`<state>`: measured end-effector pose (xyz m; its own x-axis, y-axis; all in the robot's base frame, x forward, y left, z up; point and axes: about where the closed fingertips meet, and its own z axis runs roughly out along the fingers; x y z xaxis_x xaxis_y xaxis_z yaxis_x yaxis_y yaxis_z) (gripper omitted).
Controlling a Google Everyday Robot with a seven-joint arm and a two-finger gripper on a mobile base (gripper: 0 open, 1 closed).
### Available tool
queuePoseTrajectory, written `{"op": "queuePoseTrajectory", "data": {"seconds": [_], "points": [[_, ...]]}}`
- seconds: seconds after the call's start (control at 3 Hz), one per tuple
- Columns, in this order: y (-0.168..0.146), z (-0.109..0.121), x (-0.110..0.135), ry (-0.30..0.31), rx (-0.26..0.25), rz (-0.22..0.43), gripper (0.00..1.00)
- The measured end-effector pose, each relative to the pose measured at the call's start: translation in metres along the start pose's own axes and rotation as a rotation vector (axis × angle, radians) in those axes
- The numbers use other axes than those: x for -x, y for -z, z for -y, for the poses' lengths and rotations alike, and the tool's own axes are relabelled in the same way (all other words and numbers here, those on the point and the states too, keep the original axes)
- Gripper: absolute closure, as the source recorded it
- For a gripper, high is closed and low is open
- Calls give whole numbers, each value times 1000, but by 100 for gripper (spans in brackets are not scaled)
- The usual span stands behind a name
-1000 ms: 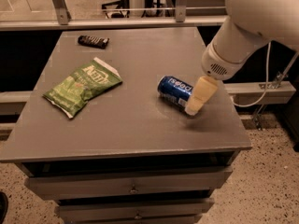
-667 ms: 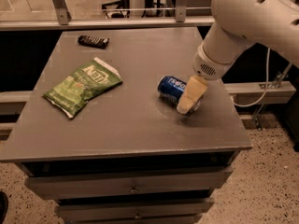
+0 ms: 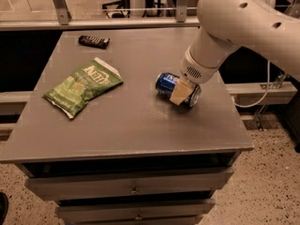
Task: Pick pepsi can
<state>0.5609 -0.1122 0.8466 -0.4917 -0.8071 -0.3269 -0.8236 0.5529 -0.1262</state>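
Observation:
The pepsi can (image 3: 166, 83) is blue with silver ends and lies on its side on the right half of the grey table (image 3: 131, 125). My gripper (image 3: 180, 92) hangs from the white arm (image 3: 234, 27) and sits down at the can, covering its middle and right part. The can's blue left end and a bit of its silver right end show on either side of the gripper. The can rests on the table.
A green chip bag (image 3: 83, 86) lies on the left half of the table. A small dark wrapped bar (image 3: 93, 41) lies at the back left. The table's right edge is close to the can. Drawers are below the front edge.
The arm has swung left and lower. The gripper has moved from the can's right end onto its middle. The can has shifted slightly; the bag and bar have stayed in place.

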Motion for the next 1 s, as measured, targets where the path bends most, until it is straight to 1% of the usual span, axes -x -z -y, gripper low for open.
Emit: {"op": "queuePoseTrajectory", "data": {"seconds": [0.33, 0.67, 1.0], "points": [[21, -5, 16, 17, 41, 95, 78], [53, 0, 28, 33, 89, 224, 99], [66, -6, 41, 42, 112, 280, 100]]}}
